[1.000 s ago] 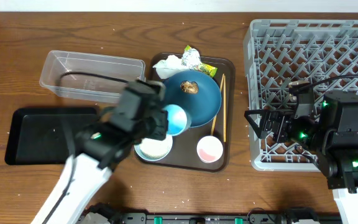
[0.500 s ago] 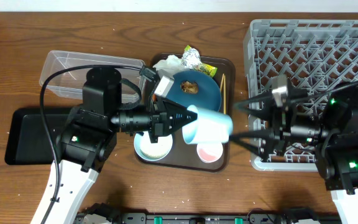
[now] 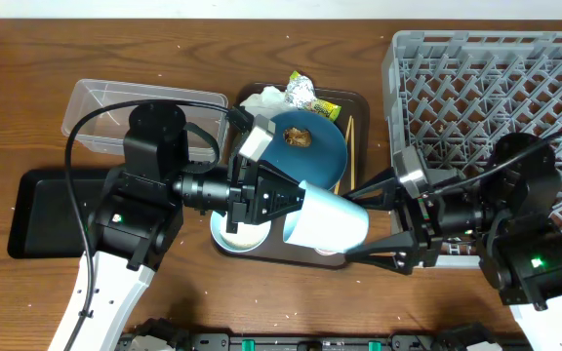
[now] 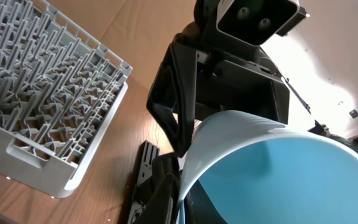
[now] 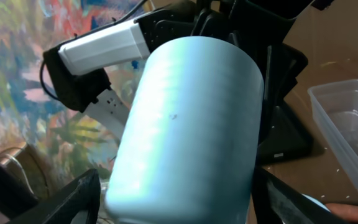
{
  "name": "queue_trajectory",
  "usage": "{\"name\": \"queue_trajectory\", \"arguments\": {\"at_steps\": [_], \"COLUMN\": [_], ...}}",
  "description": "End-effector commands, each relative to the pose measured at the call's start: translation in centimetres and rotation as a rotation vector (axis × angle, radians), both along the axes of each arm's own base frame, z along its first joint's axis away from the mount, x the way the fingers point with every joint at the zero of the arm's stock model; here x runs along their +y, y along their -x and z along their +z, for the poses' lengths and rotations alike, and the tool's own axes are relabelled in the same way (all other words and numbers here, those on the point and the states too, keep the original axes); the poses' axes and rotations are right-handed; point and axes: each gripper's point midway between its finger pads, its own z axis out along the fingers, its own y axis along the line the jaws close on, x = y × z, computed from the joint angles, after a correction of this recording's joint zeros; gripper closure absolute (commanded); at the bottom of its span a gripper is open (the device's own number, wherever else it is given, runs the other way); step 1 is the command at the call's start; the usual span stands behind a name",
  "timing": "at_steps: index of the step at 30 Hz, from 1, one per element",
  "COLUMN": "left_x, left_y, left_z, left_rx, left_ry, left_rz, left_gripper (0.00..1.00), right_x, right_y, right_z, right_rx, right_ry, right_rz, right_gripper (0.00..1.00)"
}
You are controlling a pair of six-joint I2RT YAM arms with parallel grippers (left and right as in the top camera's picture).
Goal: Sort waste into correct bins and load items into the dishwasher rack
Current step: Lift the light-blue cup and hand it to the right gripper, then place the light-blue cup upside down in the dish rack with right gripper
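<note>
Brown wooden desk (image 3: 27,88) fills my overhead feed. Nearest the front edge, the blue cup (image 3: 328,220) hangs in the air between my two arms, above the front part of the dark brown serving tray (image 3: 362,117). It lies on its side, its long axis running left to right across the desk, mouth toward the left arm and closed base toward the right. Outside it is pale blue with faint fine ribbing; my left wrist feed shows a brighter blue inside.

My left hand (image 3: 291,200) is clenched on the cup's rim. My right hand (image 3: 351,226) is spread wide, one finger on each side of the base end; I cannot tell whether either touches it.

Left of the cup, a white bowl (image 3: 230,234) sits on the tray, partly under the left hand. Beyond it the dark blue dish (image 3: 320,156) carries a brown food lump (image 3: 298,137), with wooden chopsticks (image 3: 350,146) along its right side. At the tray's far end lie a crumpled tissue (image 3: 266,98) and a green-yellow wrapper (image 3: 307,94).

Left of the tray are the black tray (image 3: 52,210) and, farther back, the clear tub (image 3: 105,112). The light-grey rack (image 3: 486,88) stands on the right.
</note>
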Motion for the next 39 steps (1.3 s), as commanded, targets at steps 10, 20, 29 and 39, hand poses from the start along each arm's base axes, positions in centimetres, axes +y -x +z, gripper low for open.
{"name": "queue_trajectory", "arguments": {"at_steps": [10,20,29,39], "left_x": [-0.4,1.5,3.3,3.3], "left_y": [-1.3,-2.6,-3.3,-3.1], "left_z": [-0.3,0.3,1.1,0.8], "left_rx": [-0.006,0.035,0.004,0.029], "left_ry": [-0.025,-0.019,-0.009,-0.016], "left_rz": [0.060,0.147,0.224,0.224], "left_gripper": [0.63,0.02,0.02,0.02], "right_x": [1.6,-6.2,-19.2,-28.9], "right_y": [-1.0,-9.2,-11.1,-9.9], "right_z": [-0.4,-6.3,-9.8,-14.7], "right_rx": [-0.013,0.115,0.348,0.743], "right_ry": [0.053,0.366,0.521,0.582], "right_rz": [-0.102,-0.862,-1.534,-1.917], "right_gripper": [0.50,0.56,0.55,0.57]}}
